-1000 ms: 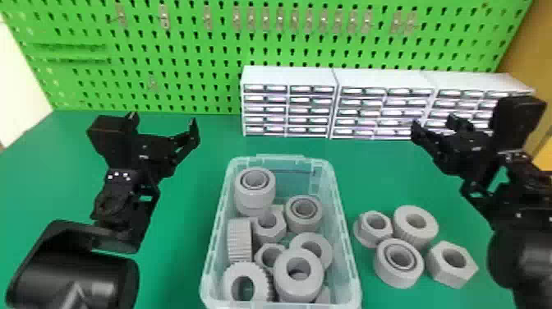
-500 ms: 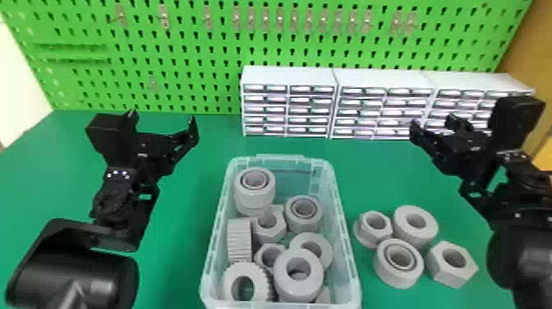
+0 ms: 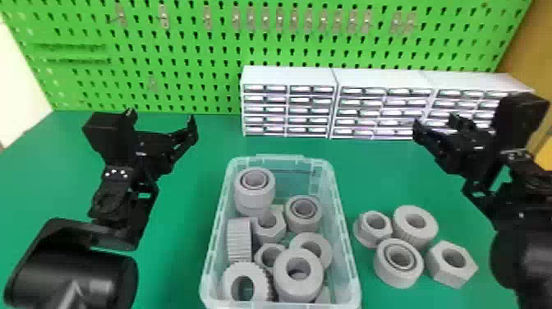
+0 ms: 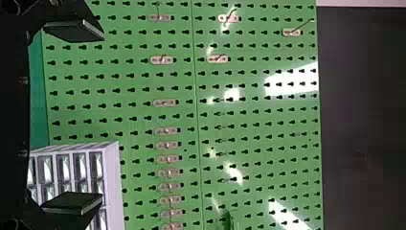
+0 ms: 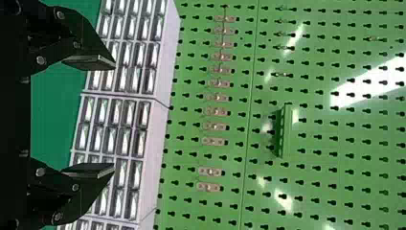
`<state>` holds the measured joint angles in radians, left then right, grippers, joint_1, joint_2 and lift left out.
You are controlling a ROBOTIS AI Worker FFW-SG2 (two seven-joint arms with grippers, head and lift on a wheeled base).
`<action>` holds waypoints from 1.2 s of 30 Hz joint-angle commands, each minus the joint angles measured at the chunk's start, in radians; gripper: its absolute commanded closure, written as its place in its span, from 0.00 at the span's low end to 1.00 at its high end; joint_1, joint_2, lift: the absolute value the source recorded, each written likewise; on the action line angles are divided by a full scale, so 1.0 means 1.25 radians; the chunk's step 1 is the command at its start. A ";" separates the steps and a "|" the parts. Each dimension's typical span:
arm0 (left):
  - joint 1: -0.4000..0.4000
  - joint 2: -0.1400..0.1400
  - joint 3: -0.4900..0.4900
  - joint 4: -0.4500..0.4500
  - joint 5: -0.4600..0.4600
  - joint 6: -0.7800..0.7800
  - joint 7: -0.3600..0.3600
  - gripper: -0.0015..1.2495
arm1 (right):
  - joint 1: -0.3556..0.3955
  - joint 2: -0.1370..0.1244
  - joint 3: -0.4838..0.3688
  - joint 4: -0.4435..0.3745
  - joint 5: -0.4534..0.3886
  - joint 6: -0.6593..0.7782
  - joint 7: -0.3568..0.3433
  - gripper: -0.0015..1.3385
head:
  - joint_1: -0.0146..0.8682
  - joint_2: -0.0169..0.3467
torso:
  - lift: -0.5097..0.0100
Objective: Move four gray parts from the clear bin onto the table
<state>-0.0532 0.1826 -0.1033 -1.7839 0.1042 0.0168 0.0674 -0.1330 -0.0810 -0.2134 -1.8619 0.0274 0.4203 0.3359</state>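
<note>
Head view: the clear bin [image 3: 345,246] stands on the green table [image 3: 180,254] with gray parts heaped in it. At its far left corner is a round part [image 3: 254,201]; nearer lie a ribbed gear on edge [image 3: 239,240], a nut [image 3: 278,230], a bearing [image 3: 303,223] and several rings and gears. Four more parts sit close together on the table, just right of the bin: a flanged nut [image 3: 371,237], a ring [image 3: 428,226], a round bearing [image 3: 398,276] and a hex nut [image 3: 448,272]. The left gripper [image 3: 161,115] hangs left of the bin, its fingers wide apart with nothing between them. The right gripper [image 3: 435,120] hangs beyond the four parts, also empty, its fingers spread. Behind are the white drawers [image 3: 287,77] and the green pegboard [image 3: 193,55].
</note>
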 commanded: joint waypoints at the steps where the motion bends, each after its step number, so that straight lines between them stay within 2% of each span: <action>1: 0.000 0.000 0.000 0.000 -0.001 -0.001 0.000 0.09 | 0.000 0.000 0.000 0.000 -0.001 0.000 0.000 0.38 | 0.78 0.14 | 0.89; 36: -0.003 -0.002 0.000 0.000 -0.002 -0.002 0.000 0.09 | 0.005 -0.004 0.003 -0.003 -0.004 0.000 -0.006 0.38 | 0.78 0.14 | 0.89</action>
<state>-0.0568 0.1795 -0.1042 -1.7841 0.1013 0.0138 0.0675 -0.1295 -0.0863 -0.2100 -1.8652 0.0229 0.4192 0.3292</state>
